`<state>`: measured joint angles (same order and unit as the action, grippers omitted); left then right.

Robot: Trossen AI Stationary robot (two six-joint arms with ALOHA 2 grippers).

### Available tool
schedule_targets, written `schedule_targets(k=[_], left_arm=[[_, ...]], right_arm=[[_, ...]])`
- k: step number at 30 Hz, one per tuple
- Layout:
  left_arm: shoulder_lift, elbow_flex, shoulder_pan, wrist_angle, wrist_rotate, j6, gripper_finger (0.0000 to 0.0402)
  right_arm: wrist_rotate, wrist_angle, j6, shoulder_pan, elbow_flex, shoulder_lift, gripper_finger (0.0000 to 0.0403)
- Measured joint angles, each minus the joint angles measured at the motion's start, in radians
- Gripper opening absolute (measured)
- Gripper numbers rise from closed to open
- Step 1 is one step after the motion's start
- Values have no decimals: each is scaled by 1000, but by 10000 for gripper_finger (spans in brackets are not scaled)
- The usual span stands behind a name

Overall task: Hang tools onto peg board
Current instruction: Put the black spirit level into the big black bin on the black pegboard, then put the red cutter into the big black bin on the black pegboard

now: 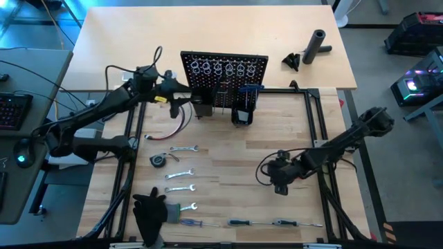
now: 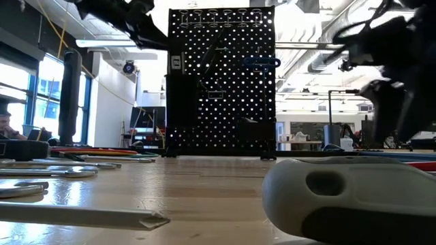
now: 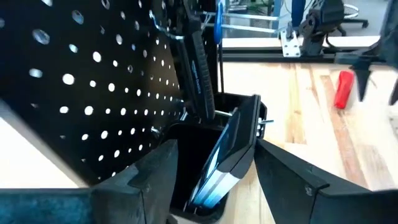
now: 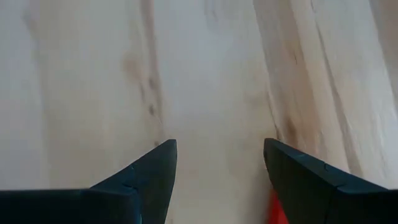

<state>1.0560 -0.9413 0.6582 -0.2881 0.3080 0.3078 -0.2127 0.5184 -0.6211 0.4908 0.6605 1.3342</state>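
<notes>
So the left gripper is up at the left end of the peg board, fingers spread apart with nothing pinched between them. From the left wrist view, a flat black tool is standing tilted in a small black bin at the foot of the board, right in the gap between the fingers but not gripped. Looks like the drop-off step for that one: the tool is in its bin and the claw is open around it. A blue-handled tool is already hanging further right on the board.

Moving along, most of the tools are not hung yet. On the table in front of the board there's a small round tape measure, a column of silver wrenches, and a couple of screwdrivers along the near edge.

Over on the right, the right gripper hangs low over the bare wood, jaws wide and empty, with a bit of something red at the edge of its wrist view.

The next move probably calls for the left arm to back away from the bin without knocking the tool, then go for a wrench, which lies flat, so that needs a careful low pinch.
</notes>
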Motion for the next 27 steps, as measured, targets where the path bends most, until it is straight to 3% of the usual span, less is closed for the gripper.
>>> schedule_targets(k=[12,18,27], left_arm=[[-130,0,-123,-135,-3,-55,207],[-139,0,-252,-181,-12,-93,207],[-139,0,-457,-196,-270,-96,207]], right_arm=[[-33,319,-222,126,0,0,236],[-37,336,-327,206,-34,-1,236],[-54,179,-492,287,-180,-11,232]])
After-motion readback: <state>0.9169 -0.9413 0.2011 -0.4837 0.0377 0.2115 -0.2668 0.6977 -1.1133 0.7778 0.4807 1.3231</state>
